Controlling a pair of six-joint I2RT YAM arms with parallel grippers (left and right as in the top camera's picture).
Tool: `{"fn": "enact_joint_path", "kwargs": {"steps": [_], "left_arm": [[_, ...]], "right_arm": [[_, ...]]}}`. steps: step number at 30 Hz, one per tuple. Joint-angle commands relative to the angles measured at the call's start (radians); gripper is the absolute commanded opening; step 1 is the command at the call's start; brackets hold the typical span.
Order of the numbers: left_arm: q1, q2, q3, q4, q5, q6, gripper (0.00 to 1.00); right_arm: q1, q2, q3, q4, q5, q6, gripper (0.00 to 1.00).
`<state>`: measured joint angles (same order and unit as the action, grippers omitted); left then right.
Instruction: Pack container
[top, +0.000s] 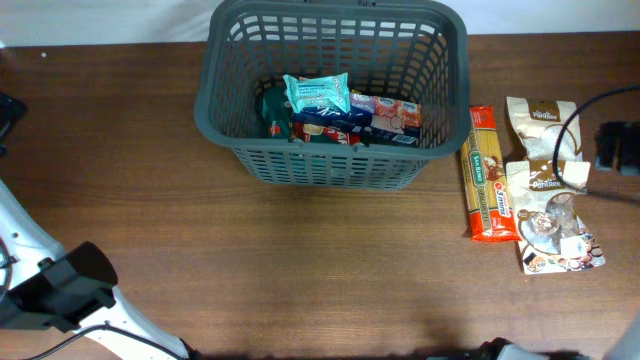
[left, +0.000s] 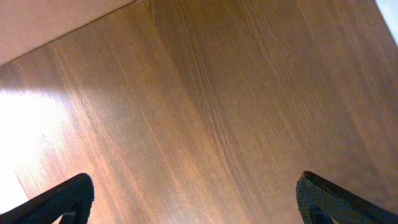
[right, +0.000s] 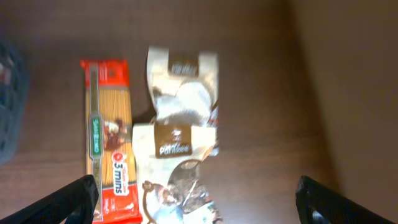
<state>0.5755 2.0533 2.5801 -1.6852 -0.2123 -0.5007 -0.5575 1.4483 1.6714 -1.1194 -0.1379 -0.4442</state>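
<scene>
The dark grey lattice-sided container (top: 222, 118) stands at the back middle of the table. In it lie a teal packet (top: 317, 95), a dark blue packet (top: 335, 125), a pink and white box (top: 396, 115) and a green packet (top: 272, 108). To its right on the table lie a red spaghetti packet (top: 487, 175) and two white and brown pouches (top: 540, 125) (top: 552, 225). My right gripper (right: 198, 202) is open and empty, high above the spaghetti packet (right: 107, 134) and the pouches (right: 177, 140). My left gripper (left: 196, 199) is open and empty over bare wood.
The left arm's body (top: 60, 290) is at the front left corner. My right gripper and its black cable hang in the air at the right edge by the pouches. The container's edge (right: 9, 106) shows at the left of the right wrist view.
</scene>
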Motion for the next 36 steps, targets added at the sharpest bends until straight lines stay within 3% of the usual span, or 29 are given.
{"fn": "enact_joint_path", "kwargs": {"steps": [1, 6, 12, 17, 23, 29, 36], "left_arm": [[0.002, 0.008, -0.006, -0.002, 0.003, 0.073, 0.99], [0.018, -0.008, -0.006, -0.002, -0.004, 0.073, 0.99], [0.065, -0.090, -0.005, 0.027, -0.001, 0.073, 0.99], [0.116, -0.141, -0.005, 0.030, 0.024, 0.073, 0.99], [0.145, -0.157, -0.005, 0.021, 0.034, 0.073, 0.99], [0.145, -0.157, -0.005, 0.034, 0.032, 0.086, 0.99], [0.145, -0.157, -0.005, 0.047, 0.029, 0.107, 0.99]], "right_arm": [[0.001, 0.132, -0.003, -0.042, 0.014, 0.016, 0.99], [0.001, 0.301, -0.009, -0.152, 0.017, 0.058, 0.99], [-0.022, 0.354, -0.081, -0.188, 0.070, 0.072, 1.00], [-0.081, 0.354, -0.129, -0.144, 0.072, 0.025, 0.95], [-0.151, 0.356, -0.211, -0.043, 0.071, -0.018, 0.98], [-0.132, 0.357, -0.352, 0.048, 0.068, -0.150, 0.96], [-0.090, 0.358, -0.373, 0.140, 0.084, -0.282, 0.99]]}}
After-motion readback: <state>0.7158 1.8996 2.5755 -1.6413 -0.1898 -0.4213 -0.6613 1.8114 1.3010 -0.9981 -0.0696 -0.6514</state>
